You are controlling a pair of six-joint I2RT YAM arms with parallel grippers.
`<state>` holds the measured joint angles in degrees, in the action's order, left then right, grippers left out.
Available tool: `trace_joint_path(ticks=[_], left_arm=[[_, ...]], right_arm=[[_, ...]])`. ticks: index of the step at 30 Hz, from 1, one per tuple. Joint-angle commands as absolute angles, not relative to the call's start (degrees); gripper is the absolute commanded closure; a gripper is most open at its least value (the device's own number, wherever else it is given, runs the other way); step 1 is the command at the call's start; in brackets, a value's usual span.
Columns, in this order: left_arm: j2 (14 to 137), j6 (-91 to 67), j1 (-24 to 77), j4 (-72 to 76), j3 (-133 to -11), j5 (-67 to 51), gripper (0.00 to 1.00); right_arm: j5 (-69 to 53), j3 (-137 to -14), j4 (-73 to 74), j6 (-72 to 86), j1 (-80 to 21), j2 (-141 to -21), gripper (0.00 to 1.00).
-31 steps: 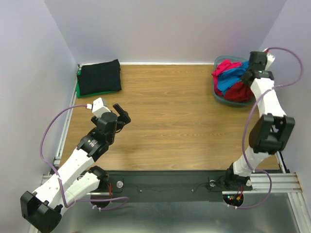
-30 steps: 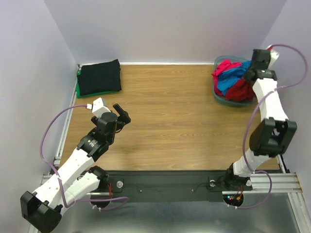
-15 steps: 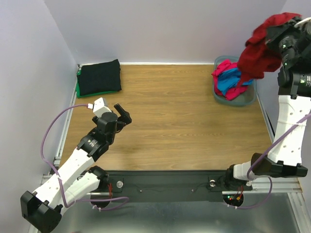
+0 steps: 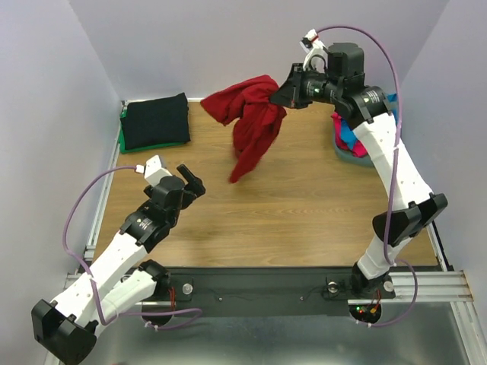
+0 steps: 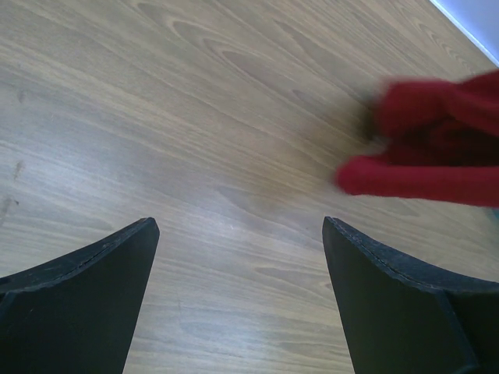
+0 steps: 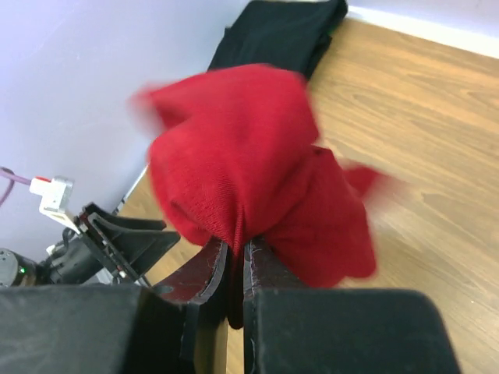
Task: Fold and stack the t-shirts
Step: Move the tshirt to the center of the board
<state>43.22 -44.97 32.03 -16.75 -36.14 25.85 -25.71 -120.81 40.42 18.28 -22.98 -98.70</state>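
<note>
With the right hand (image 4: 283,96) clamped on a bunch of the red shirt (image 4: 255,125), which hangs below it over the table (image 4: 319,205) and may be swinging, fling it out over the table and let it go, for flattening.

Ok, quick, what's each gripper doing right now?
Left gripper: open, holding nothing.
Right gripper: shut on the red shirt, which hangs above the table.
</note>
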Motion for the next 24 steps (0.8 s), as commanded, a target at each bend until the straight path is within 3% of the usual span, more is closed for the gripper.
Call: trace_joint_path(ticks=[1, 6, 9, 10, 12, 15, 16, 24], left_arm=[[41.84, -48.51, 31.82, -19.24, -39.46, 26.11, 0.02], [40.43, -51.59, 31.82, -22.67, -39.99, 26.1, 0.01], [39.03, -53.43, 31.82, -24.17, -39.64, 26.37, 0.01], [38.41, -53.61, 31.82, -24.43, -39.46, 26.28, 0.02], [37.8, -54.05, 31.82, -25.22, -38.85, 26.19, 0.01], [37.62, -55.11, 31.73, -25.58, -37.53, 25.93, 0.01], [38.14, -55.19, 31.82, -25.05, -37.27, 25.06, 0.01], [46.48, -51.34, 31.82, -15.22, -32.79, 14.43, 0.01]], right_arm=[[-20.17, -123.16, 34.37, 21.08, -21.27, -91.07, 0.99], [-2.05, -106.65, 33.84, 22.06, -21.01, -84.13, 0.98], [11.48, -89.17, 32.53, 25.29, -20.57, -78.5, 0.63], [14.3, -80.25, 32.17, 26.27, -20.48, -77.27, 0.4], [22.56, -73.24, 32.08, 30.4, -20.48, -73.58, 0.22], [27.94, -63.83, 32.17, 33.83, -20.3, -68.39, 0.04], [27.86, -62.33, 32.08, 34.53, -20.3, -66.81, 0.0], [26.63, -51.52, 32.08, 35.42, -20.3, -54.94, 0.0]])
